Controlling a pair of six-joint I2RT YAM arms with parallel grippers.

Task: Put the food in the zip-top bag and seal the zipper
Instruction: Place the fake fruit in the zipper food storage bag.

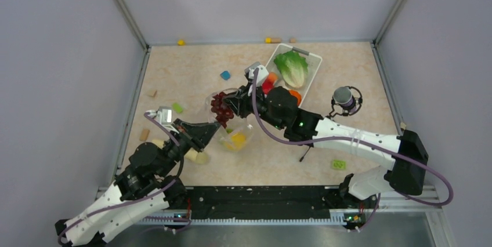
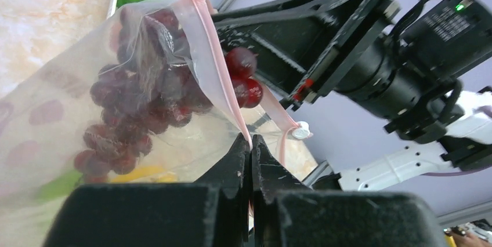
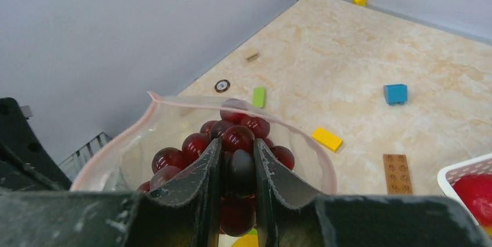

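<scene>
The clear zip-top bag [image 1: 241, 138] hangs open at the table's centre. My left gripper [image 1: 216, 126] [image 2: 250, 140] is shut on the bag's mouth edge, pinching the pink zipper [image 2: 213, 55]. My right gripper [image 1: 229, 105] [image 3: 238, 142] is shut on the dark purple grape bunch [image 1: 220, 109] [image 3: 235, 134], which hangs in the bag's mouth [image 3: 174, 102]. Most of the grapes [image 2: 139, 102] sit behind the plastic. Something yellow [image 1: 237, 140] and something green [image 2: 58, 186] lie at the bag's bottom. The lettuce [image 1: 292, 67], a red apple [image 1: 270, 82] and an orange [image 1: 296, 95] are in the white basket [image 1: 317, 65].
Small blocks lie scattered: blue [image 1: 225, 75] [image 3: 395, 93], green [image 1: 177, 107], yellow [image 3: 327, 138], a wooden brick [image 3: 397, 173], another green one [image 1: 338, 164]. A purple-capped stand [image 1: 344, 99] is right of the basket. Grey walls enclose the table.
</scene>
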